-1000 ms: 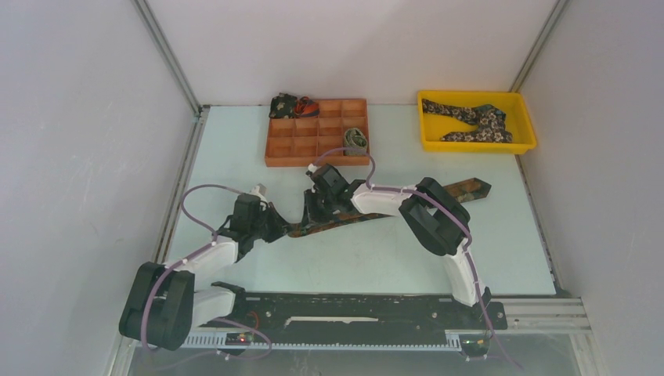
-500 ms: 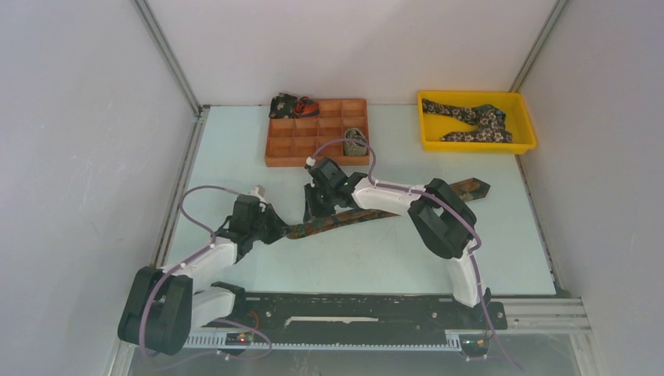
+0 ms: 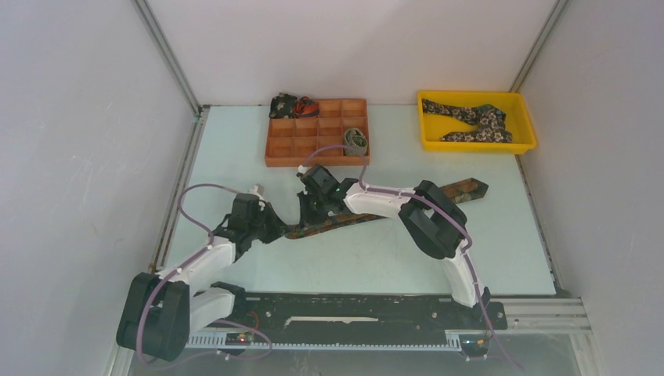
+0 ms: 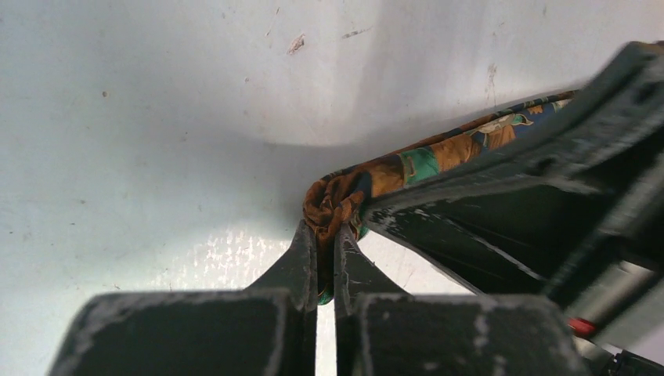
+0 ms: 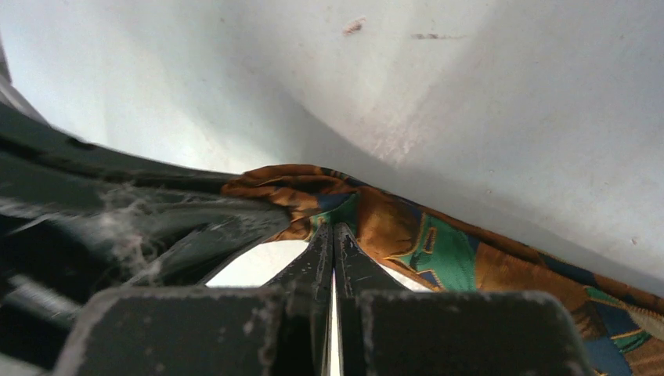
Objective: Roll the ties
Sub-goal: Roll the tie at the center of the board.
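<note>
Leftward along the tie (image 3: pixel 462 190), which lies slantwise on the table (image 3: pixel 235 157), the right gripper (image 3: pixel 308 207) has slid toward the left gripper (image 3: pixel 276 227). Left wrist: jaws pinched tight on the tie's bunched end. Right wrist: jaws closed on the fabric just beside it.

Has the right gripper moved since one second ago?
Yes. The right gripper has shifted slightly left along the tie, toward the left gripper, judged against the fixed orange tray.
</note>
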